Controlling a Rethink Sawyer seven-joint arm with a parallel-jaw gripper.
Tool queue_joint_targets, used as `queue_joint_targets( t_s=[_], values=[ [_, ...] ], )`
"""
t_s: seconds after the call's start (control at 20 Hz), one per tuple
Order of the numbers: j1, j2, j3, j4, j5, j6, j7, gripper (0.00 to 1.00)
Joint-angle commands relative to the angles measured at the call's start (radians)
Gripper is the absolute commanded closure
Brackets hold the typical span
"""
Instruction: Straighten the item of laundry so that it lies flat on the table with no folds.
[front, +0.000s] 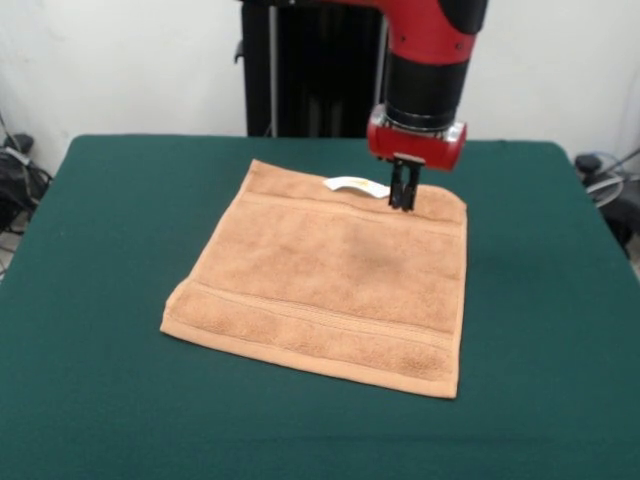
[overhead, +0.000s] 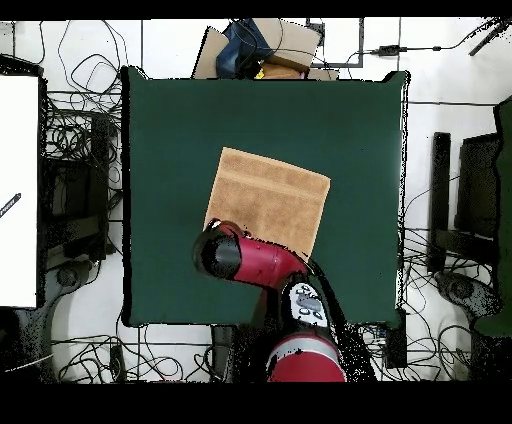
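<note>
The item of laundry (front: 335, 280) is a tan towel with woven border bands, spread nearly flat on the green table (front: 110, 250), turned a little askew. Its white tag (front: 355, 185) sticks out at the far edge. My gripper (front: 402, 203) hangs straight down over that far edge, just right of the tag. Its two dark fingers are pressed together and their tips hover above the cloth, which is not lifted. In the overhead view the towel (overhead: 268, 200) lies mid-table, and the red arm (overhead: 245, 258) covers its lower left corner and hides the gripper.
Green table (overhead: 170, 120) surface surrounds the towel on all sides. Cables and equipment (overhead: 75, 150) lie on the floor beyond the table edges. The black pedestal (front: 310, 70) stands behind the far edge.
</note>
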Motion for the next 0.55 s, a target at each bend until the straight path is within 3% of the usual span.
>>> queue_joint_targets(
  t_s=[0.05, 0.55],
  values=[
    [-0.03, 0.033, 0.021, -0.031, 0.038, 0.042, 0.167, 1.0],
    [-0.064, 0.08, 0.046, -0.024, -0.034, -0.064, 0.125, 1.0]
  ],
)
